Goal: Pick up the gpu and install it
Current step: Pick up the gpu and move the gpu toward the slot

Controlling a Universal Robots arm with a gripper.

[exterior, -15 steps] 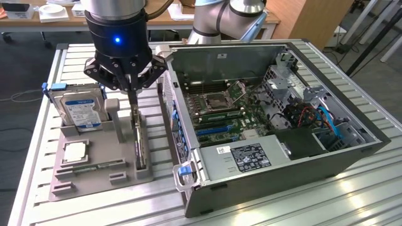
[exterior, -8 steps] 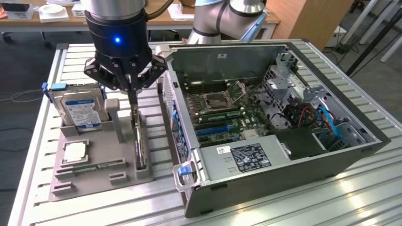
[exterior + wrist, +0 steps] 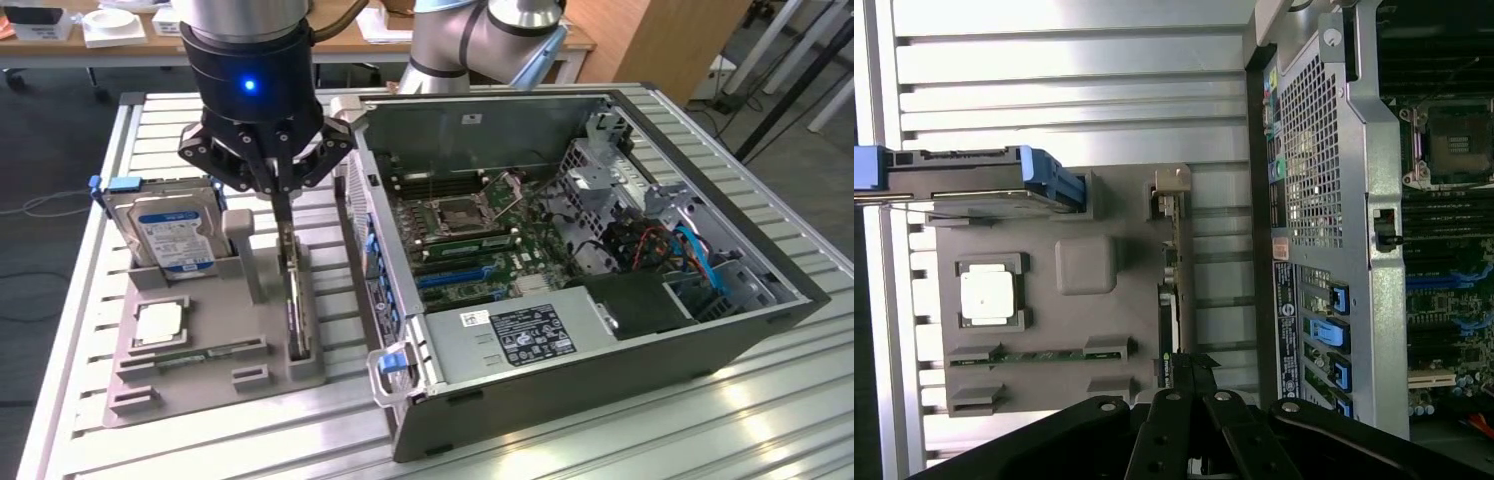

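Note:
The gpu (image 3: pixel 296 300), a thin dark card, stands on its edge in a slot of the grey holder tray (image 3: pixel 227 335) at the exterior view's left. My gripper (image 3: pixel 284 222) points straight down above the card, and its fingers are pressed together above the upper edge. In the wrist view the fingertips meet at my gripper (image 3: pixel 1189 368), over one end of the gpu (image 3: pixel 1167 300). The card still sits in its slot. The open computer case (image 3: pixel 534 125) lies beside the tray, its motherboard and blue expansion slots (image 3: pixel 461 272) exposed.
The tray also holds a silver hard drive (image 3: pixel 167 235) with a blue-white label, a square processor (image 3: pixel 158 322) and a green memory stick (image 3: pixel 200 355). The case's perforated rear wall (image 3: pixel 1324 150) stands close beside the gpu. All rests on a slatted metal table (image 3: pixel 747 420).

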